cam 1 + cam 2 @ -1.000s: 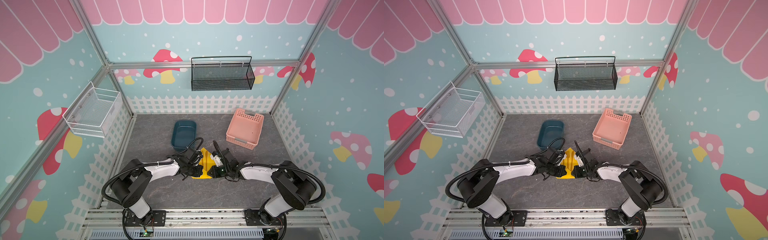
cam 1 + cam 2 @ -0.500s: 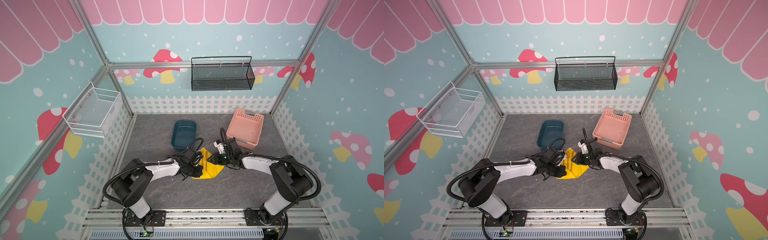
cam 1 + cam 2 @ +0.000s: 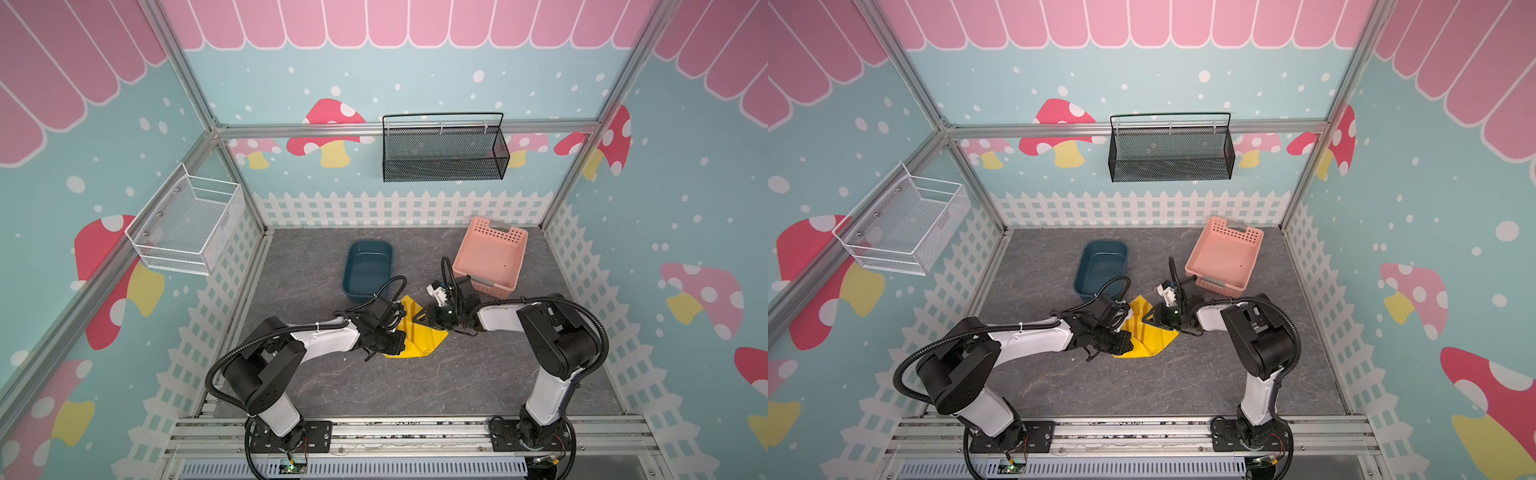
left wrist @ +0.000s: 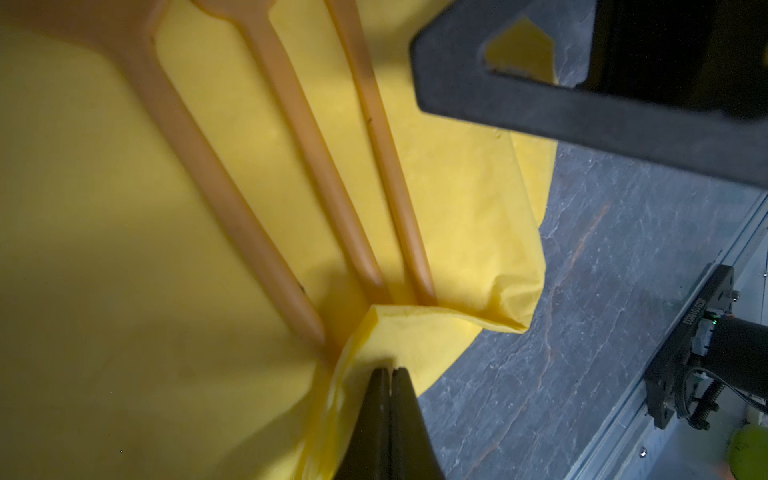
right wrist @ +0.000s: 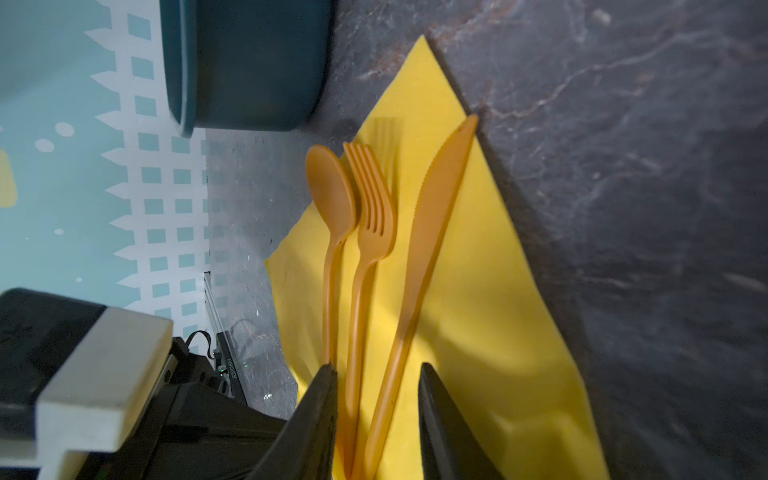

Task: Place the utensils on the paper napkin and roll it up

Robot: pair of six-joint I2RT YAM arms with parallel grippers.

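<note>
The yellow paper napkin (image 3: 424,340) (image 3: 1152,338) lies mid-table with the three orange utensils on it. In the right wrist view the spoon (image 5: 330,195), fork (image 5: 372,199) and knife (image 5: 432,208) lie side by side. My right gripper (image 5: 376,368) (image 3: 422,318) is open, its jaws on either side of the fork and knife handles. My left gripper (image 4: 390,372) (image 3: 392,343) is shut on a folded-up edge of the paper napkin (image 4: 415,332), right at the handle ends (image 4: 365,266). In both top views the two grippers hide most of the utensils.
A dark blue tub (image 3: 368,270) stands just behind the napkin, and a pink basket (image 3: 490,257) stands at the back right. A black mesh basket (image 3: 444,153) hangs on the back wall and a white wire basket (image 3: 187,224) on the left wall.
My right gripper has moved from the napkin's near right part toward the back, and its jaws have widened. The napkin's right side now lies spread out. The left gripper has stayed put.
</note>
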